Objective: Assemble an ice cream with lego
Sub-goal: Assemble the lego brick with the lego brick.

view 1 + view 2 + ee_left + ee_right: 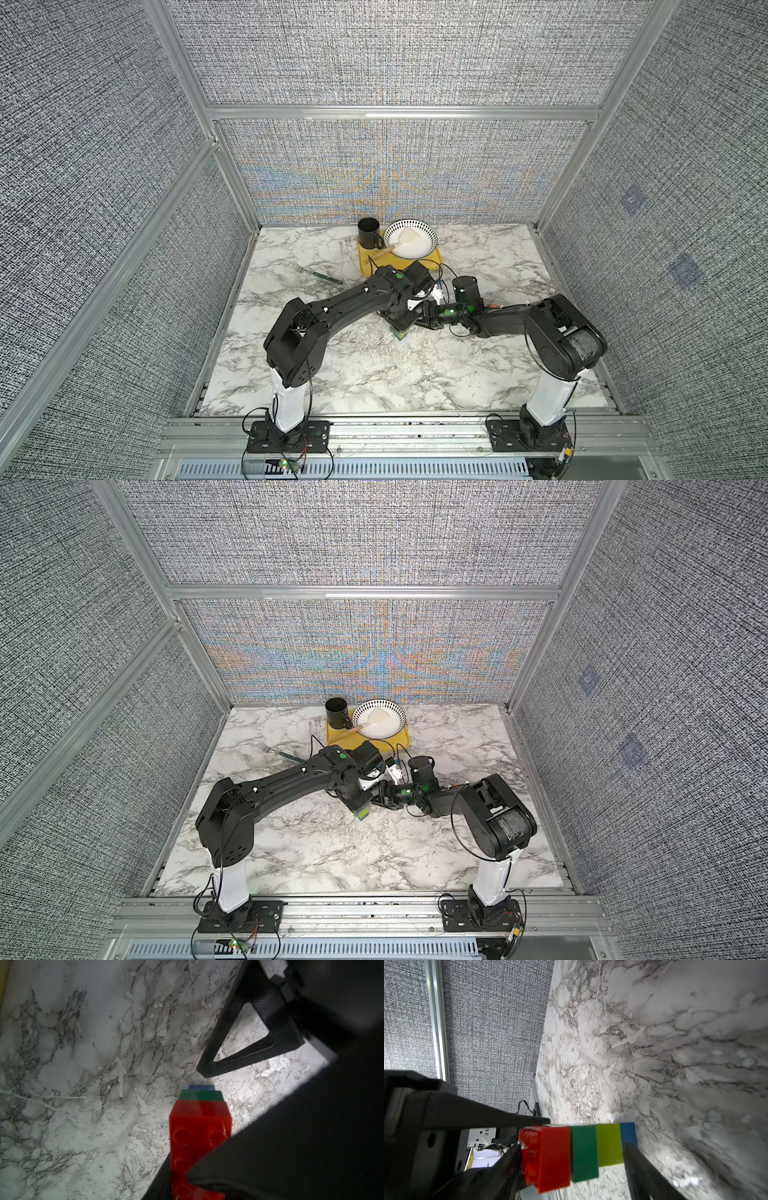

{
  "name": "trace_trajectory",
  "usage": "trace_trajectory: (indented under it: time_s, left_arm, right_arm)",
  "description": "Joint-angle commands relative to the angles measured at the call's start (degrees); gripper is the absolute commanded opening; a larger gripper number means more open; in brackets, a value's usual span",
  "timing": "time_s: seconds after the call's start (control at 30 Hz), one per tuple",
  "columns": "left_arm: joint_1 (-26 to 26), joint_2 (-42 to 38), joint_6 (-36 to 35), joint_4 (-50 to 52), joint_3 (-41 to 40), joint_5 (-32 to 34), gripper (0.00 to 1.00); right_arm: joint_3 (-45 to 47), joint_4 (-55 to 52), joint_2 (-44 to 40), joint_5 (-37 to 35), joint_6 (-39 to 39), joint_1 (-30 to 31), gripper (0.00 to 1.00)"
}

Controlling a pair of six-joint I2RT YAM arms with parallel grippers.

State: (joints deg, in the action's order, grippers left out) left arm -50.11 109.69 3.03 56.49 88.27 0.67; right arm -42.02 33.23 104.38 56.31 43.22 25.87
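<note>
While L end effector (400, 325) clamps ice cream (583, 1153), R end effector (419, 319) open alongside.

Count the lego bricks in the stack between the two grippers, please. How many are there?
4, bottom to top: blue brick, lime-green brick, dark green brick, red brick. Other bricks may be hidden.

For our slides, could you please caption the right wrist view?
Unfinished ice cream, stacked red, dark green, lime-green, blue, held above the marble table.
</note>
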Motion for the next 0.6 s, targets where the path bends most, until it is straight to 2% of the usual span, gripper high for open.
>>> trace_trajectory:
  time_s: [0.0,0.33,0.57]
  left_arm:
    - [0.3,0.8,-0.1,0.0,-0.9,2.0,0.02]
    - [0.5,0.4,0.7,-0.9,-0.3,1.4,0.24]
    - [0.6,-0.2,1.2,-0.9,1.5,0.4,0.36]
  right_arm:
    - [-0.6,0.2,0.4,2.8,-0.4,0.8,0.75]
    - [-1.1,-2.1,1.3,1.0,-1.7,0.8,0.63]
    - [-1.4,-3.6,1.1,0.0,-2.8,0.6,0.61]
